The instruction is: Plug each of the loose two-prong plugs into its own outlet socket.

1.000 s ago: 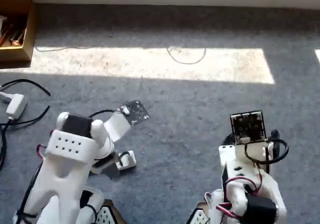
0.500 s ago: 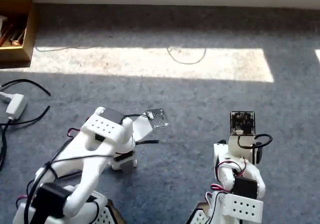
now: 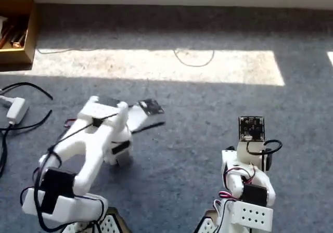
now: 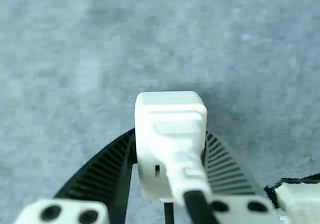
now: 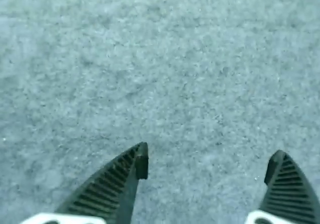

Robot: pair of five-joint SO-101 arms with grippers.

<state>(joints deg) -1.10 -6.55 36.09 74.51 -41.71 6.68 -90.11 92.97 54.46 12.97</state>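
Observation:
A white outlet block (image 4: pixel 170 111) with a black-corded plug in it sits between the black fingers of my left gripper (image 4: pixel 170 136), which is shut on it just above the grey carpet. In the high view the left arm (image 3: pixel 96 134) leans over that spot at the lower left and hides the block. My right gripper (image 5: pixel 208 159) hangs open over bare carpet with nothing between its fingers. The right arm (image 3: pixel 250 165) is folded up at the lower right. A white outlet block (image 3: pixel 15 109) with black cords lies at the far left edge.
A wooden box (image 3: pixel 15 33) stands at the back left corner. A sunlit strip crosses the carpet (image 3: pixel 208 113) farther back, with a thin looped wire (image 3: pixel 195 60) on it. Black cords (image 3: pixel 26 124) trail near the left arm's base.
The left arm has swung over the outlet block that lay on the carpet beside it and now covers it. The right arm pulled back and folded, then stayed still.

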